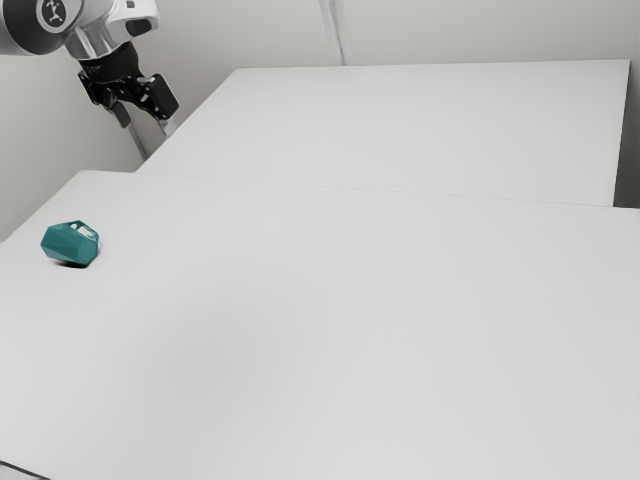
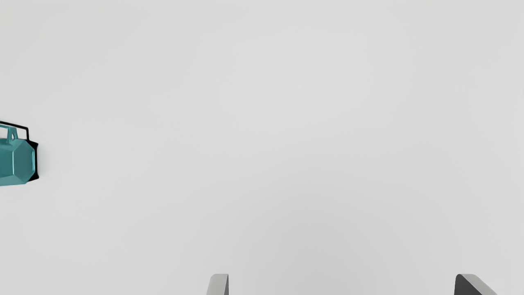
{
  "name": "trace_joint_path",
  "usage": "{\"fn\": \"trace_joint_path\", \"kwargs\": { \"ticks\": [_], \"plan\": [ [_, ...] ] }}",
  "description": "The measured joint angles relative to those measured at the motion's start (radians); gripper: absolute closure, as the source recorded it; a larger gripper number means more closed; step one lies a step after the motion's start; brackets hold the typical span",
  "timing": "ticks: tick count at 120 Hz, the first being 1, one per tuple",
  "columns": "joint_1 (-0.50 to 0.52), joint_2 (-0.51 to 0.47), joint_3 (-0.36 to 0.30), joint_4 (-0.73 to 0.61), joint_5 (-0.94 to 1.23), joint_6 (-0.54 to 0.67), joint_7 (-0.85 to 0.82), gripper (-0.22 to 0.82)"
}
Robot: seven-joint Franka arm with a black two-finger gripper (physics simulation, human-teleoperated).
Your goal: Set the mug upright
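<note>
Because the teal mug [image 1: 70, 243] lies on its side on the white table [image 1: 330, 330], near the exterior view's left edge, the task appears to be at its very start. The black gripper [image 1: 146, 124] is raised above the tabletop, well apart from the mug, its two fingers spread wide with nothing between them. Nothing of the uprighting is done: reaching the mug, grasping it, turning it onto its base and letting go all seem left. The next move likely calls for bringing the open fingers over the mug's faceted body
</note>
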Motion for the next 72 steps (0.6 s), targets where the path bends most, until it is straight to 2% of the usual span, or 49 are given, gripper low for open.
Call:
{"fn": "trace_joint_path", "kwargs": {
  "ticks": [35,52,72],
  "plan": [
    [0.001,-0.006,0.001,-0.009,0.002,0.000,0.016,0.00],
    [0.018,-0.031,0.021,-0.017,0.006,0.000,0.022,0.00],
    [0.149,-0.095,0.030,-0.149,0.008,-0.002,0.027,0.00]
  ]
}}
